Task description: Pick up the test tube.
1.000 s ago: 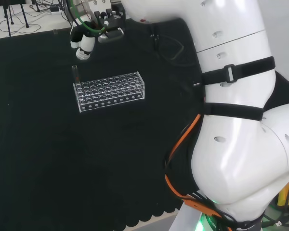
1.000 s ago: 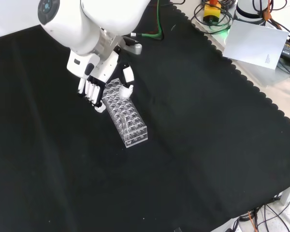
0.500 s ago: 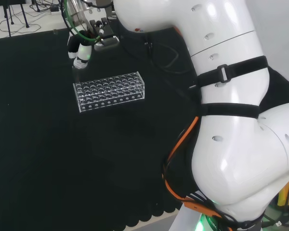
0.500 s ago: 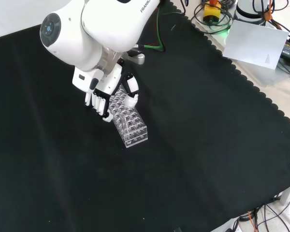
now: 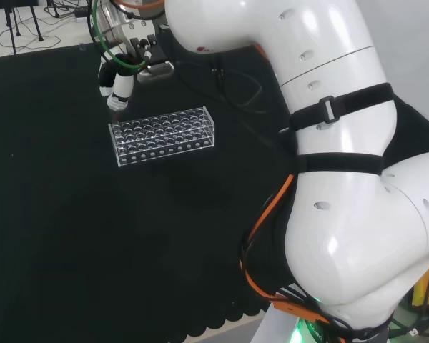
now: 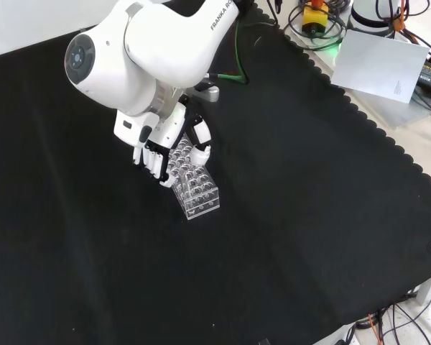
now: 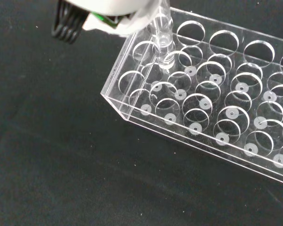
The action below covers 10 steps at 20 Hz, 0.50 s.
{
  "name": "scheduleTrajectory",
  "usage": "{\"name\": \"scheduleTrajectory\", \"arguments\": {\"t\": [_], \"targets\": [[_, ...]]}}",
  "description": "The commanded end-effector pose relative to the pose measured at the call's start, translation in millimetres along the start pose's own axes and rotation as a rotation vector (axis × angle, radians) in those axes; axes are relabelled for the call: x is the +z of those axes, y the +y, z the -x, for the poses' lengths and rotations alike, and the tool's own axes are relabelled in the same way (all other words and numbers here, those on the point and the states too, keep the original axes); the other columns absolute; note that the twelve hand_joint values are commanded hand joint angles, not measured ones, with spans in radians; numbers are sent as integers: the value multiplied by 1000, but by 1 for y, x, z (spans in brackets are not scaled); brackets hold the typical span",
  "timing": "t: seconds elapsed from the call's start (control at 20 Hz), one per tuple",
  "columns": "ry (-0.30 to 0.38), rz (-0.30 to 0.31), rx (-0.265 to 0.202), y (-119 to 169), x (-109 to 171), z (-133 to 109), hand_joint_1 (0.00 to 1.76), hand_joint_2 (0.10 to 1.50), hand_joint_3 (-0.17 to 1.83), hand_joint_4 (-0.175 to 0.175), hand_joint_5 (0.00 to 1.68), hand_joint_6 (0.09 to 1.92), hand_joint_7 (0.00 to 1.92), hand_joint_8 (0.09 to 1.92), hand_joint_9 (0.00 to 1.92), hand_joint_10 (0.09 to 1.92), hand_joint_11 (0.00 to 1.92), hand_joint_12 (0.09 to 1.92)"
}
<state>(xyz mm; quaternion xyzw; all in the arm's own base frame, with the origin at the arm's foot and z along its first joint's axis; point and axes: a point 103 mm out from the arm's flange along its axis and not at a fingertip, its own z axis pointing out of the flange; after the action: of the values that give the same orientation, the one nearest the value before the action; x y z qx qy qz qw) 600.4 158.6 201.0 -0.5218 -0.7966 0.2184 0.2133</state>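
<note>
Now open hand (image 6: 160, 147) coming down to test tube (image 7: 162, 35) in rack's (image 5: 163, 134) corner hole, bare cloth (image 6: 287, 215) all around.

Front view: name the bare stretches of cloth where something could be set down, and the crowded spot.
Bare cloth runs wide from the clear rack to the scalloped edge at right and bottom, and also left of the rack. The crowded spot is the rack's upper end, where the hand and the white arm link hang over it.
</note>
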Motion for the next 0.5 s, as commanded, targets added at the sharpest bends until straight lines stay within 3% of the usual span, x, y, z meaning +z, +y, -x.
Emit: {"name": "scheduleTrajectory", "arguments": {"t": [0.05,0.5], "targets": [[-1,-11,2,2,5,-1,1015,633,751,-175,486,905,734,967,644,898,361,1450],[-12,-3,14,9,7,-8,1050,603,762,-175,554,933,835,949,699,874,394,1438]]}}
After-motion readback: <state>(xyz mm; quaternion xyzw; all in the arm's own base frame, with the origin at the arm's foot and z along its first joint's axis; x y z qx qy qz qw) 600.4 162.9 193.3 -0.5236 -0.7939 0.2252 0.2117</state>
